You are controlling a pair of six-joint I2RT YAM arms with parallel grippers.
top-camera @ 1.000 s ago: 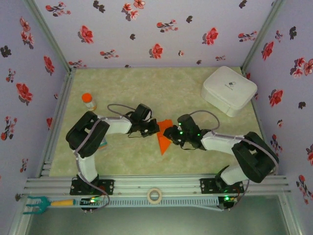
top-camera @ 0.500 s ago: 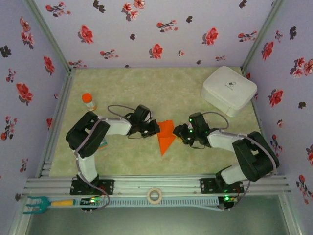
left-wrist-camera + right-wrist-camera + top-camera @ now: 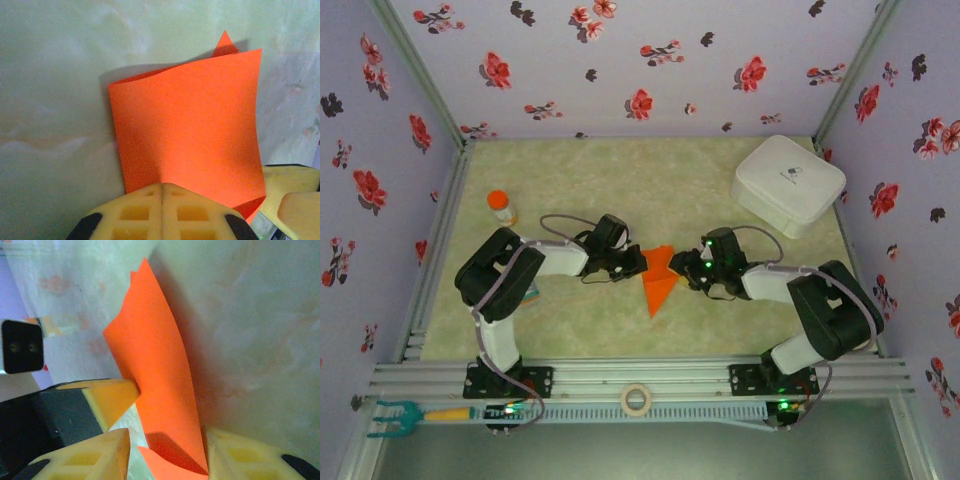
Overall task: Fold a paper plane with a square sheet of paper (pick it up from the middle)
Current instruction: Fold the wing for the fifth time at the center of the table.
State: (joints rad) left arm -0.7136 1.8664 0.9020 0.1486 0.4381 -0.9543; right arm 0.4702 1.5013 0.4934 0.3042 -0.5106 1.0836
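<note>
From above, the paper (image 3: 660, 277) lies on the bench (image 3: 620, 180) between the two tools, its long axis running away from the arm bases and its point toward them. The left tool (image 3: 638, 263) is at its left edge and the right tool (image 3: 688, 270) just off its right edge, both about equally near. In the left wrist view, the left tool (image 3: 161, 200) is pinched tight on the paper (image 3: 190, 125), which stands curled ahead of it. In the right wrist view, the right tool (image 3: 165, 452) is moderately parted and grips nothing. The paper (image 3: 160, 380) shows its broad face ahead of the gap.
</note>
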